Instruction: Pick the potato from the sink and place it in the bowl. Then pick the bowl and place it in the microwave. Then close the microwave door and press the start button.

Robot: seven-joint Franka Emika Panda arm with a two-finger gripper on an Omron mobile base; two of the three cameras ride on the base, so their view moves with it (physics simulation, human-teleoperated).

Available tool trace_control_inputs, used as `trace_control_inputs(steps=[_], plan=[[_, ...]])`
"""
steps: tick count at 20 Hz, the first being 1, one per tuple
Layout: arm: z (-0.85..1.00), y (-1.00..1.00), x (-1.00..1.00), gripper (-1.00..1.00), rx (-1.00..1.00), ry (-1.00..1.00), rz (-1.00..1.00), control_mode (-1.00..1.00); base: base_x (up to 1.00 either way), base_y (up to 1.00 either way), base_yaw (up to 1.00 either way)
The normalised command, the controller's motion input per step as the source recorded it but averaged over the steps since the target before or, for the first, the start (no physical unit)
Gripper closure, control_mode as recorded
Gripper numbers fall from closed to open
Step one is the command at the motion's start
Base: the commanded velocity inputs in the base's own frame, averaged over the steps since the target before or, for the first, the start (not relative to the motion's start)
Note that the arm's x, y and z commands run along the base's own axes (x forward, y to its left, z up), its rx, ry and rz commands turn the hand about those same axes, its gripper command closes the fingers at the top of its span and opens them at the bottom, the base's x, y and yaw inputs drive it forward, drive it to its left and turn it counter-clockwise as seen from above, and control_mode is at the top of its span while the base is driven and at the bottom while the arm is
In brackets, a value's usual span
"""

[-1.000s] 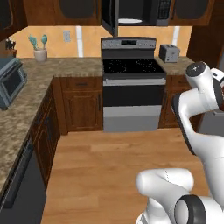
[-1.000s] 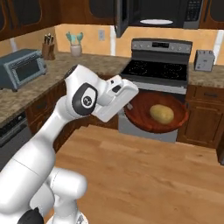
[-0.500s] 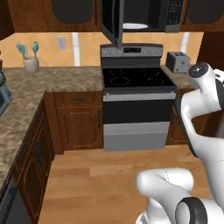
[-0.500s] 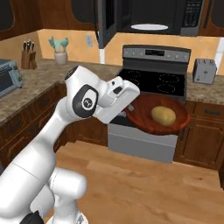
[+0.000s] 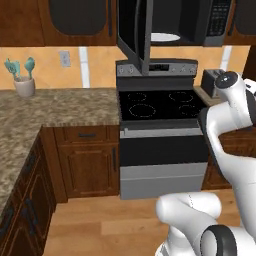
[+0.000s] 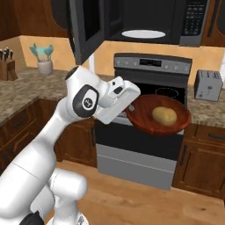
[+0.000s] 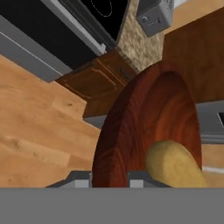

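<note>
The base has driven closer since the earlier pictures, so the stove and microwave loom larger, while the bowl has kept its place at the gripper.

Left base view: the microwave (image 5: 170,25) hangs over the stove (image 5: 160,107) with the microwave door (image 5: 134,32) swung open toward the camera, seen nearly edge-on. The white plate (image 5: 162,37) inside shows as a thin sliver. The arm (image 5: 225,120) rises at right and hides the toaster (image 5: 209,81) in part; a sliver of reddish-brown at the right edge may be the bowl, too little to be sure.

Right base view: the gripper (image 6: 130,108) is clamped on the near rim of the bowl (image 6: 145,121), one fingertip showing inside the rim. The potato (image 6: 164,115) lies inside, held level in front of the stove (below the open microwave).

Hand view: the bowl's rim fills the middle, pinched between the fingers (image 7: 83,180); the potato is cut off at the bottom.
</note>
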Motion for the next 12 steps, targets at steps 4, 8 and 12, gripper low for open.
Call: trace_control_inputs(steps=[4,8,12], plan=[[0.0,0.0,0.0,1.0,0.0,0.0,0.0,1.0,0.82,-0.4,0.0],[0.0,0.0,0.0,1.0,0.0,0.0,0.0,1.0,0.7,-0.49,0.01],[0.0,0.0,0.0,1.0,0.0,0.0,0.0,1.0,0.52,-0.57,0.01]])
